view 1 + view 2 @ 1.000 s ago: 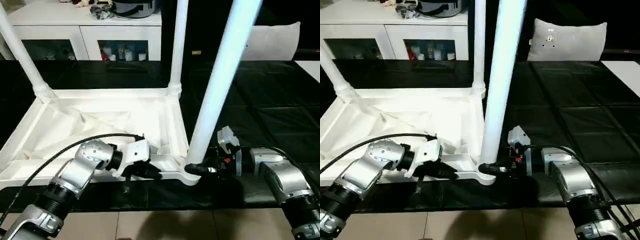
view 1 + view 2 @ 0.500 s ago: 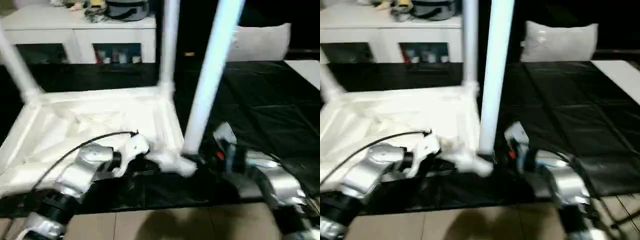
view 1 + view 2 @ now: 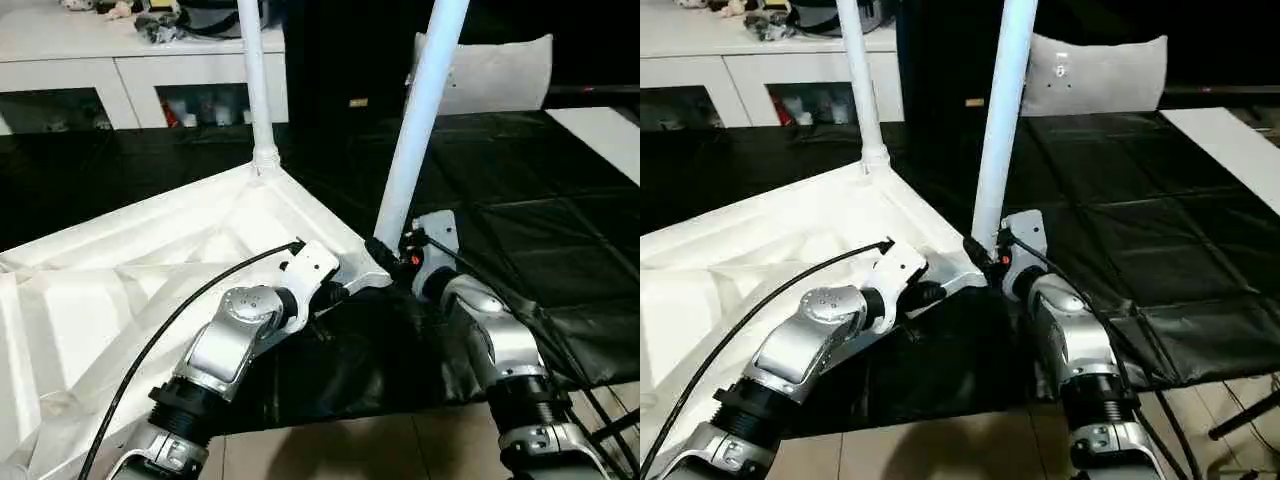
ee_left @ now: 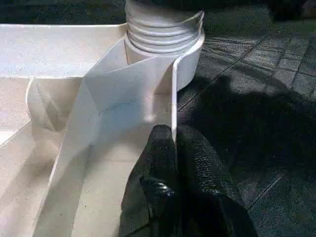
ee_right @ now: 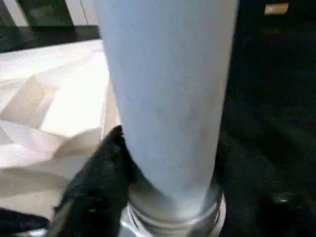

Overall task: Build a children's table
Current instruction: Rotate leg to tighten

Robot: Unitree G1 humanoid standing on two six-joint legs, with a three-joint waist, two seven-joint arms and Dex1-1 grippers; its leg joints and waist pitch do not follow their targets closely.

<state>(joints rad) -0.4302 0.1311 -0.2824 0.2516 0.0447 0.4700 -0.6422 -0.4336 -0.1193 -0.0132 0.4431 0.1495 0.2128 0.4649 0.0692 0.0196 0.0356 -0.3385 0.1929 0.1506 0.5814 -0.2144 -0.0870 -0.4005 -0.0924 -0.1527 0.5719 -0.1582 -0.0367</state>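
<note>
Right wrist view: your right gripper is clasping the leg; left gripper, pinched shut on the rim, is risking slipping, cocking the leg.

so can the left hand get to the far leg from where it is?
Probably not right away. The left hand is shut on the near rim of the tabletop, and the far leg stands at the next corner, along the side of the upturned top.

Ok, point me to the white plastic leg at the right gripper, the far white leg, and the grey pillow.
Near white plastic leg (image 3: 418,140), left eye view, mid shaft.
Far white leg (image 3: 256,80), left eye view, mid shaft.
Grey pillow (image 3: 1100,72), right eye view, front face.
</note>
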